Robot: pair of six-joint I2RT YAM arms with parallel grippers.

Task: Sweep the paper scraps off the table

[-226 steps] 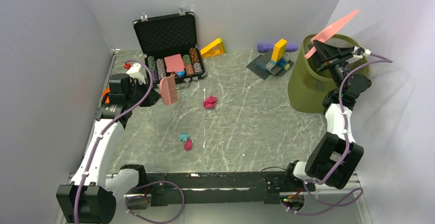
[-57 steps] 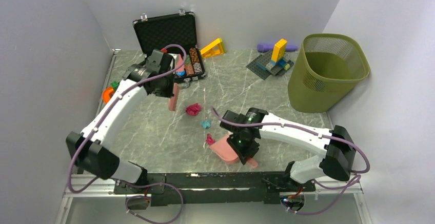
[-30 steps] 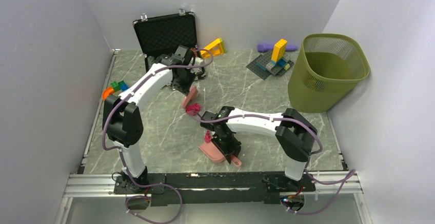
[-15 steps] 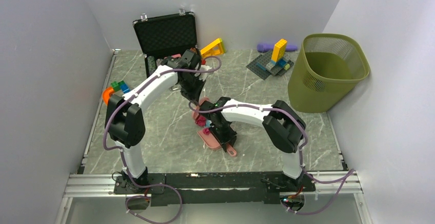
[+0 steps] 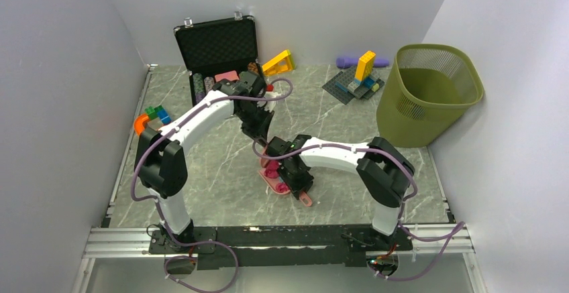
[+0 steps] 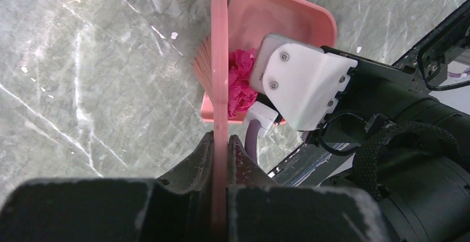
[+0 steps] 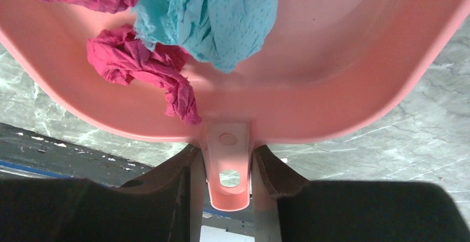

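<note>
The paper scraps lie in a pink dustpan (image 5: 277,180): a teal wad (image 7: 216,15) and magenta wads (image 7: 144,65), the magenta also visible from the left wrist (image 6: 239,81). My right gripper (image 7: 226,164) is shut on the dustpan's handle (image 7: 227,142), and the pan (image 7: 332,76) rests on the grey table (image 5: 215,172). My left gripper (image 6: 220,139) is shut on a pink brush (image 6: 220,59), whose bristles (image 6: 204,67) stand at the pan's open lip (image 6: 277,15). From above, the left gripper (image 5: 262,134) sits just behind the pan and the right gripper (image 5: 297,187) at its near end.
An olive wastebasket (image 5: 429,92) stands at the right. An open black case of chips (image 5: 221,58), a yellow wedge (image 5: 278,62), a building-block plate (image 5: 355,82) and a purple thing (image 5: 352,60) line the back. Coloured blocks (image 5: 151,114) lie by the left wall.
The dustpan came from over the wastebasket down onto the table. The brush moved right and toward me, pushing the magenta and teal wads into the pan.
</note>
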